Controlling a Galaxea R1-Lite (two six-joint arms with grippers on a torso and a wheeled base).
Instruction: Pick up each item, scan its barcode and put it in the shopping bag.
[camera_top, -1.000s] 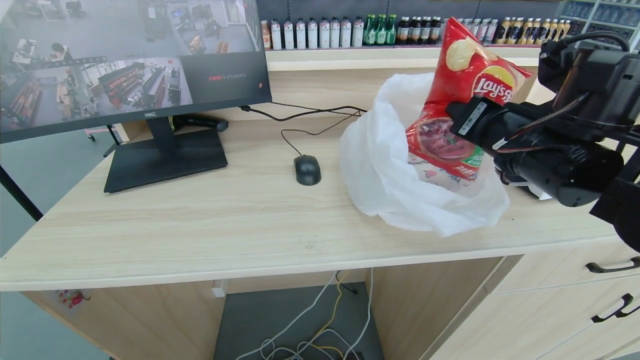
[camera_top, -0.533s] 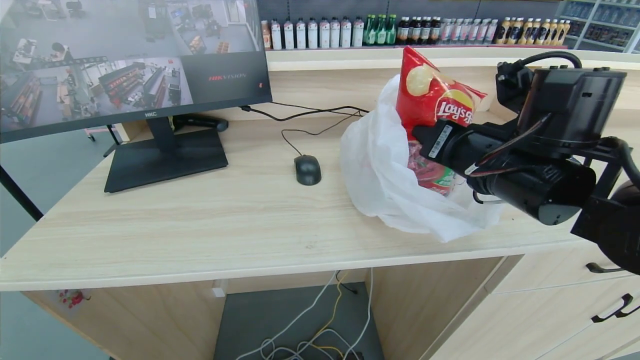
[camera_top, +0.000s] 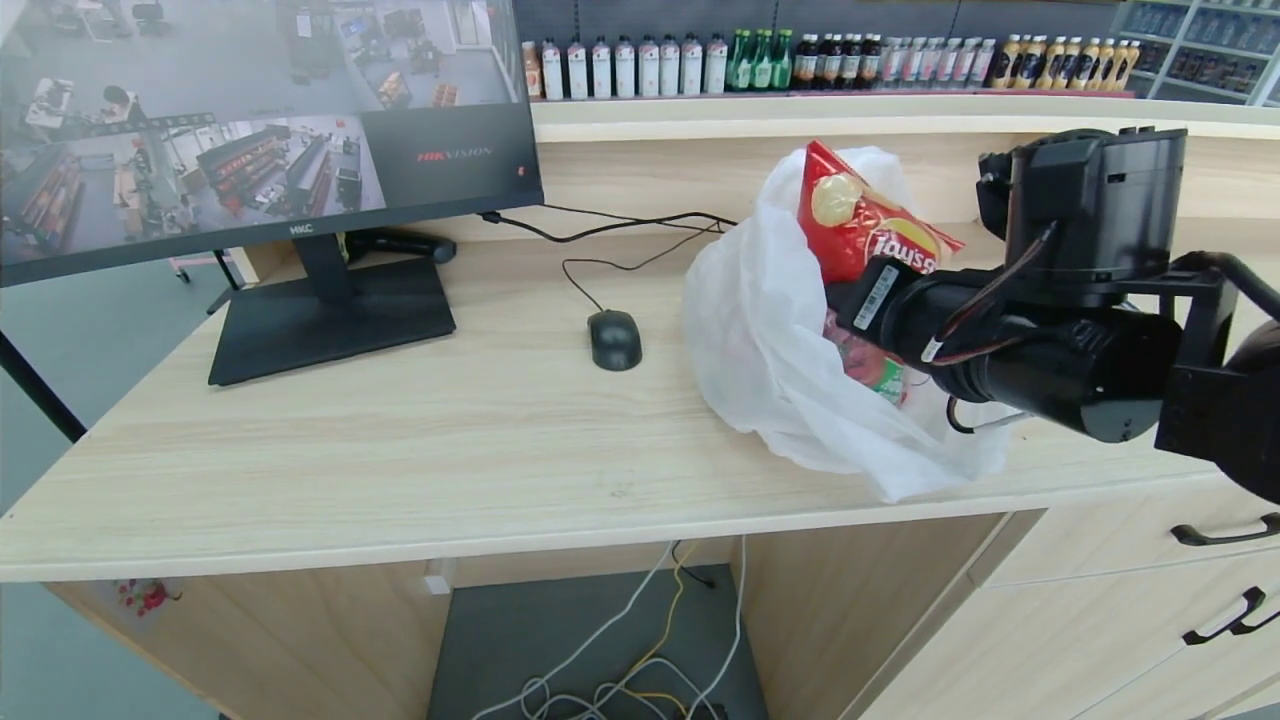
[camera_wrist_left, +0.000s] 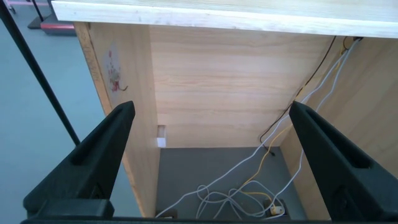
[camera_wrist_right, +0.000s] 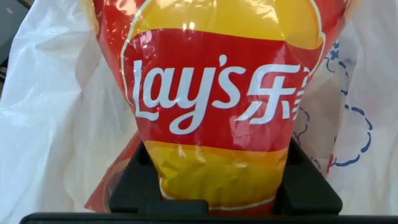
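A red bag of chips (camera_top: 868, 238) stands partly inside the white shopping bag (camera_top: 770, 340) on the right of the wooden counter (camera_top: 450, 440). My right gripper (camera_top: 870, 300) is shut on the bag of chips (camera_wrist_right: 214, 112), whose lower half is inside the shopping bag (camera_wrist_right: 56, 124). The black fingers (camera_wrist_right: 134, 183) press both sides of the bag of chips. My left gripper (camera_wrist_left: 208, 162) is open and hangs below the counter's front edge, facing the wooden panel and floor cables.
A monitor (camera_top: 250, 120) on a black stand fills the counter's back left. A black mouse (camera_top: 614, 339) lies mid-counter, its cable running back. A dark handheld device (camera_top: 400, 243) lies behind the stand. Bottles (camera_top: 800, 60) line the far shelf. Drawers (camera_top: 1200, 590) sit at lower right.
My right arm has lowered the bag of chips down into the shopping bag and shifted it left. The left gripper has stayed open and has not moved.
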